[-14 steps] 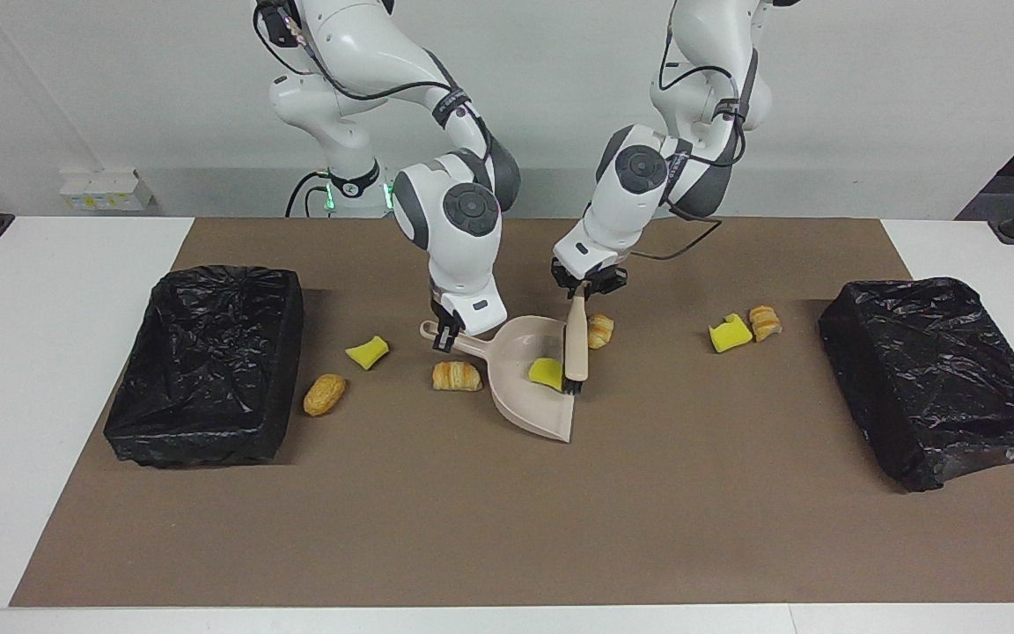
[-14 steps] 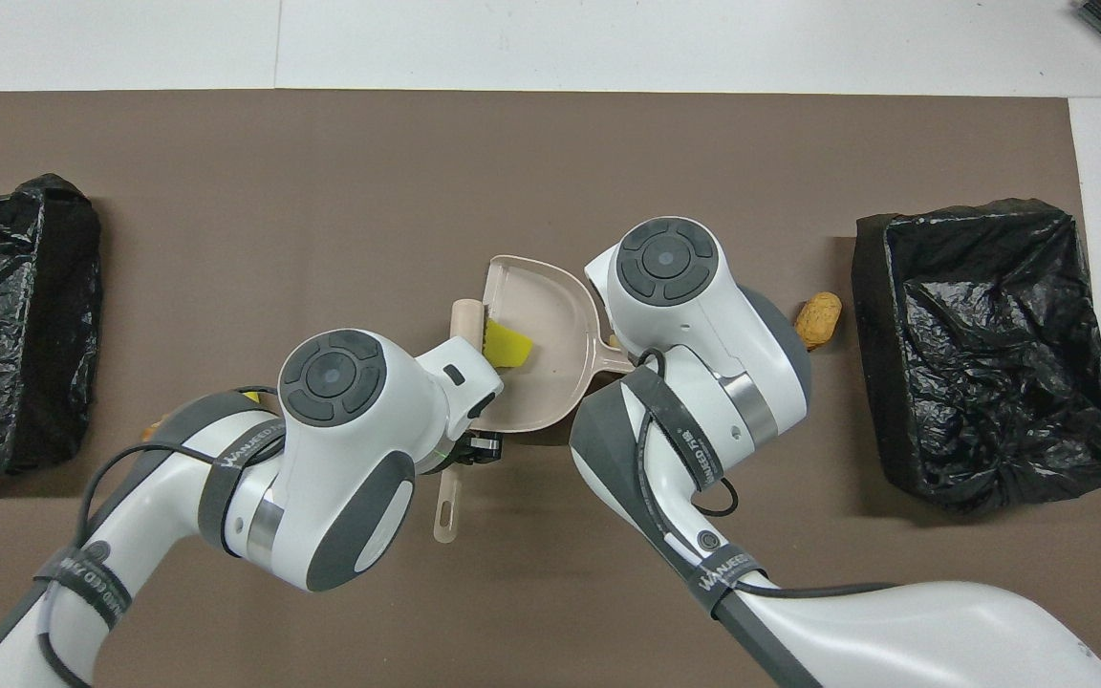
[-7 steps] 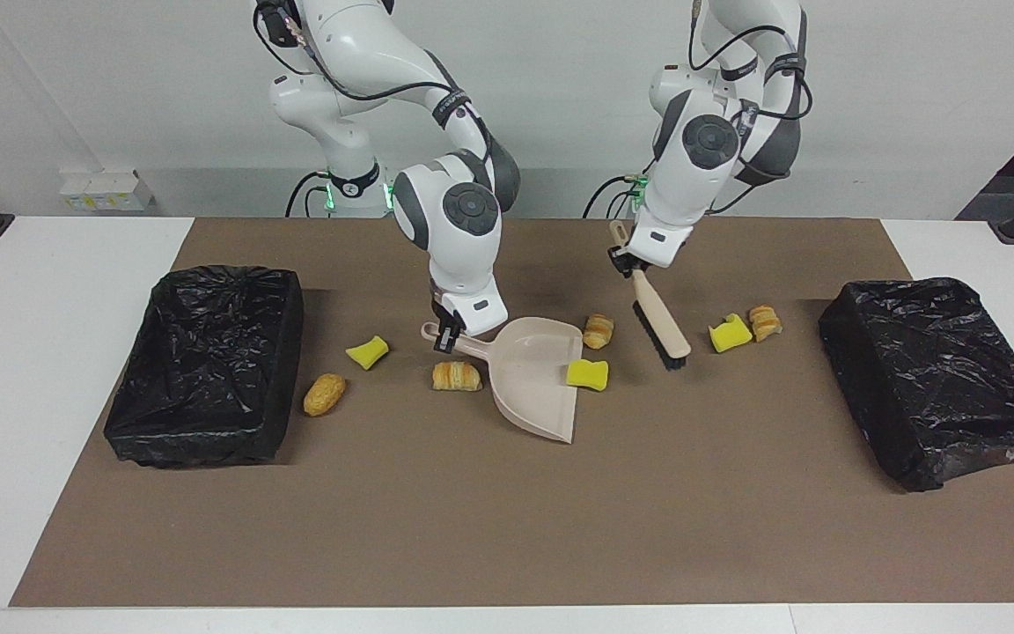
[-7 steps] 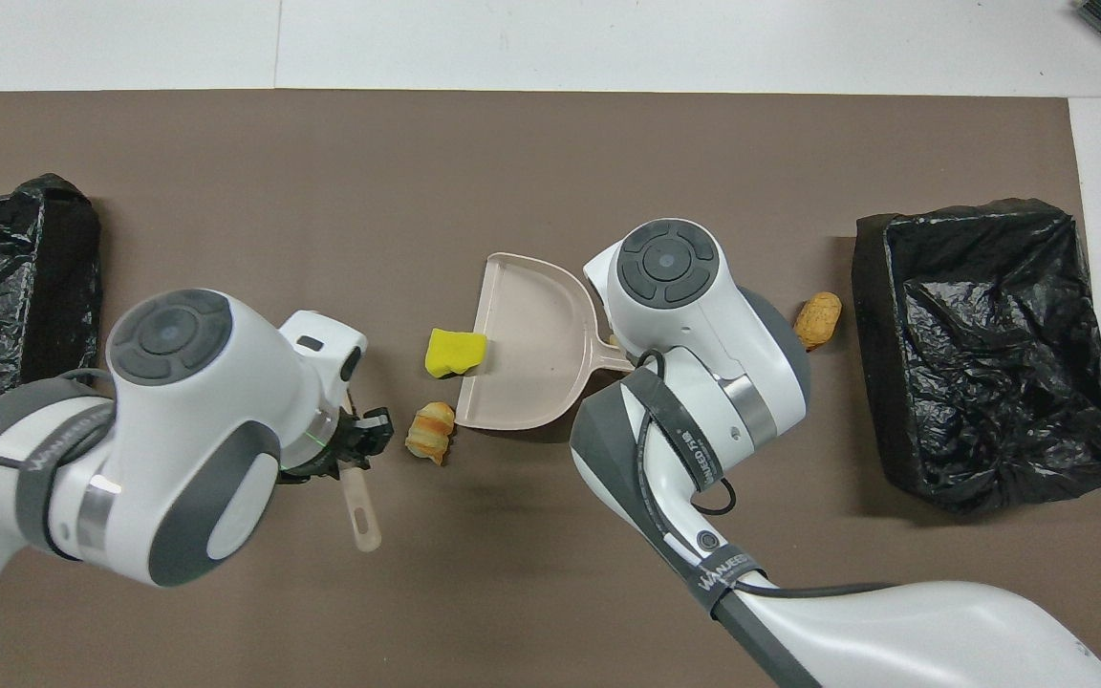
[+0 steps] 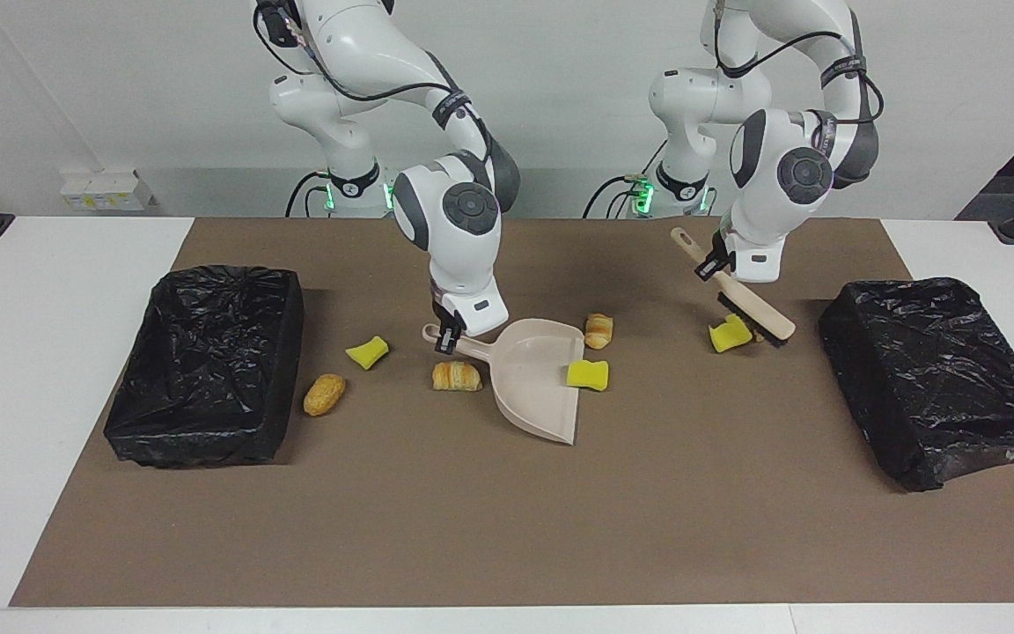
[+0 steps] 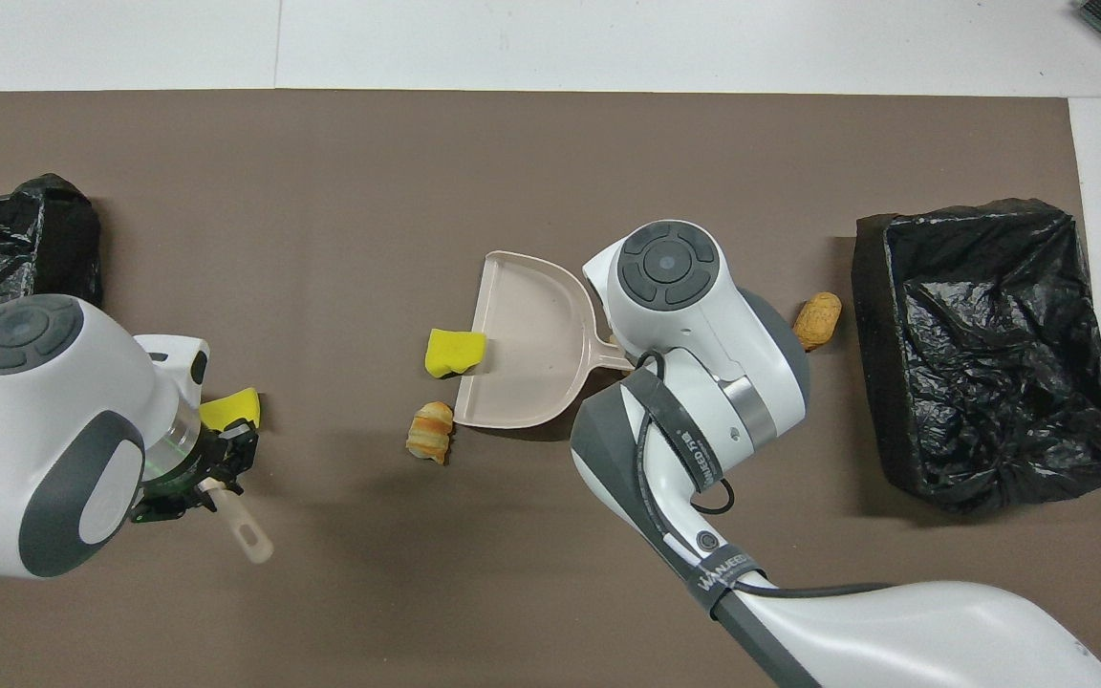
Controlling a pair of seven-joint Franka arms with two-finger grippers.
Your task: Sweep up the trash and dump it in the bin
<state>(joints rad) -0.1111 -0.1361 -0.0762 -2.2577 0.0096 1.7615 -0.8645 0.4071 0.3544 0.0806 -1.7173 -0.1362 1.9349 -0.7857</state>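
Probably light and soft, so better pushed with bristles than pinched: trash pieces [image 5: 587, 374], yellow sponge and golden bread bits, scattered beside both grippers. Right gripper [image 5: 448, 335] clenched on dustpan [image 5: 535, 379] handle; one sponge chunk just at its lip. Left gripper [image 5: 711, 261] grasping brush [image 5: 752, 308], just beside another yellow chunk [image 5: 729, 335].

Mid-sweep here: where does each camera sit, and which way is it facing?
Facing view: high across the table, looking at both arms, the left gripper on the brush, the right gripper on the dustpan.
Overhead view: above the robots' end, looking steeply down; the left arm enters from the left edge, the right from the bottom.
Shared: dustpan, the yellow sponge at its lip.
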